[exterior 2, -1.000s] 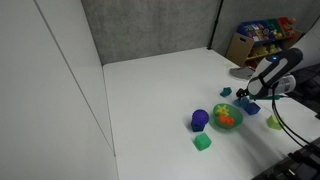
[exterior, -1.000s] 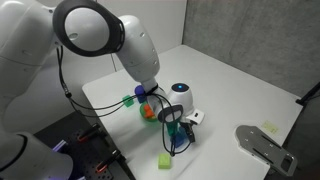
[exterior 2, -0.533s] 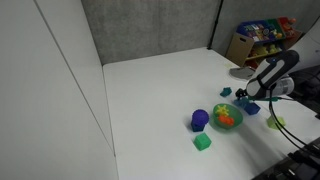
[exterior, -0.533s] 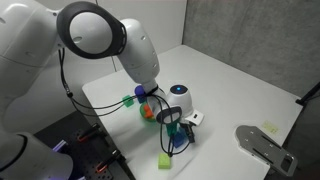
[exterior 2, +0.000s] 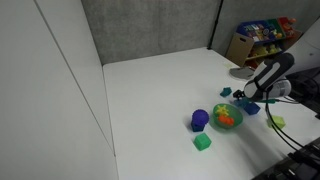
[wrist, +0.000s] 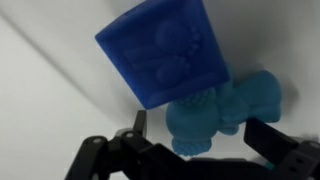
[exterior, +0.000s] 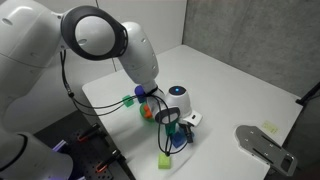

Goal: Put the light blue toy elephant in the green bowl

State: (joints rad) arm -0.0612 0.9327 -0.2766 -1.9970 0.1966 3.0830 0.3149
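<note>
Straddles the light blue toy elephant [wrist: 225, 112] with the gripper [wrist: 200, 142] spread apart, toy on the counter [wrist: 50, 100] against a blue cube [wrist: 165, 50], outside the green bowl [exterior 2: 216, 116] nearby in an exterior view

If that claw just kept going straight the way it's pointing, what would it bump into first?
Most likely the light blue toy elephant: in the wrist view it sits between the fingers of the open gripper. The blue cube lies just past it, though depth is hard to judge.
</note>
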